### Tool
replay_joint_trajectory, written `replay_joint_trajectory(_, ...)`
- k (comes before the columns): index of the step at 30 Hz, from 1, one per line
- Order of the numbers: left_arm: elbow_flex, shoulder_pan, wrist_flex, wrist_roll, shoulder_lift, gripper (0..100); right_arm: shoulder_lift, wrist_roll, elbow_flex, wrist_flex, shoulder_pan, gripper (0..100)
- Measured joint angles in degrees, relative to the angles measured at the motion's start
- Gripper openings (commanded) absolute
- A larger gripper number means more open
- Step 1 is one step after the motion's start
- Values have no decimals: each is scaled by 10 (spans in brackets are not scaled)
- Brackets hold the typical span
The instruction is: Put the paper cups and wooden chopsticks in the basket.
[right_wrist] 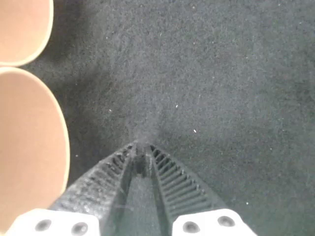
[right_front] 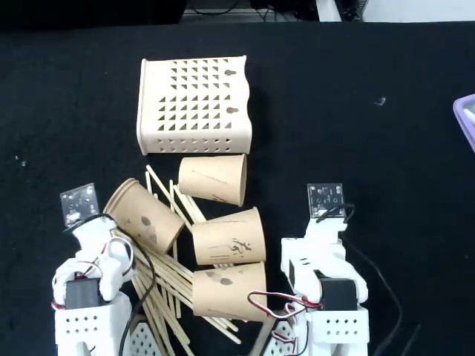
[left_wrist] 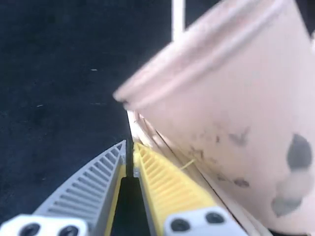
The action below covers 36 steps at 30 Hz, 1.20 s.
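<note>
Two wrist views show left fingers and right fingers pressed together, holding nothing.

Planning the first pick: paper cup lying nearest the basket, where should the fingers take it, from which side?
Probably the rim at its wider end, one finger inside, one outside, coming from the right arm's side. The cup lies on its side, that end toward bare cloth; chopsticks crowd its narrow end.
</note>
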State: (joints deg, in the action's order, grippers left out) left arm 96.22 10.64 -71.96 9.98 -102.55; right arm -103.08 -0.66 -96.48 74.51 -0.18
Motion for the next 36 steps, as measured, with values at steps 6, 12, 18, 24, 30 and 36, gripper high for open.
replay_joint_trajectory(6,0,-33,0,-49,0,30,0,0,0,-1,0,15)
replay_joint_trajectory(12,-18,73,55,-254,-13,30,0,0,0,-111,40,16)
replay_joint_trajectory(18,-119,244,124,-310,-17,30,0,146,40,-265,53,16)
replay_joint_trajectory(24,-265,273,221,-314,-18,134,0,193,231,-279,53,36)
replay_joint_trajectory(30,-376,272,268,-260,-23,255,0,178,509,-185,53,171)
replay_joint_trajectory(36,-425,235,279,-215,11,224,149,110,743,-118,52,146)
